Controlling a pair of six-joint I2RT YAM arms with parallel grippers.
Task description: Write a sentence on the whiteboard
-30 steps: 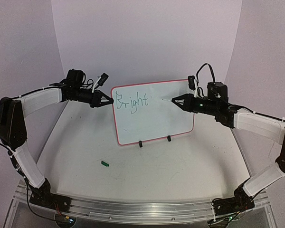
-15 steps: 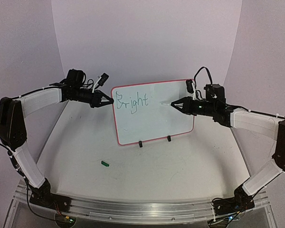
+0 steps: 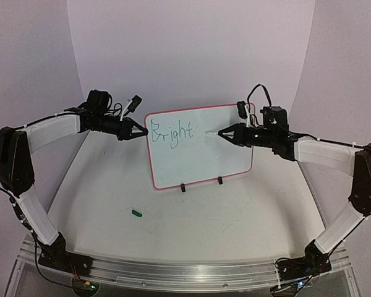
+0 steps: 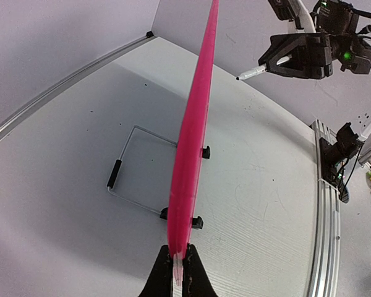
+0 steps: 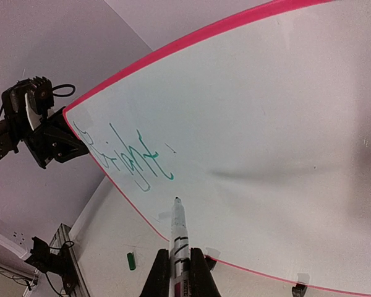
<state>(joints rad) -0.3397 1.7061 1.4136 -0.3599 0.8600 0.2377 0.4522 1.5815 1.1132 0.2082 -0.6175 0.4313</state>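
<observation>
The whiteboard stands upright on two black clip feet at the table's back, with "Bright" written in green at its upper left. My left gripper is shut on the board's left rim; the left wrist view shows the pink rim edge-on between the jaws. My right gripper is shut on a white marker, its tip just right of the word, close to the board surface. The writing also shows in the right wrist view.
A small green marker cap lies on the table in front of the board, also in the right wrist view. A wire stand sits behind the board. Purple walls enclose the back and sides. A metal rail runs along the near edge.
My right gripper has moved left along the board with the marker, bringing the tip closer to the end of "Bright". The left arm and board have not moved.
</observation>
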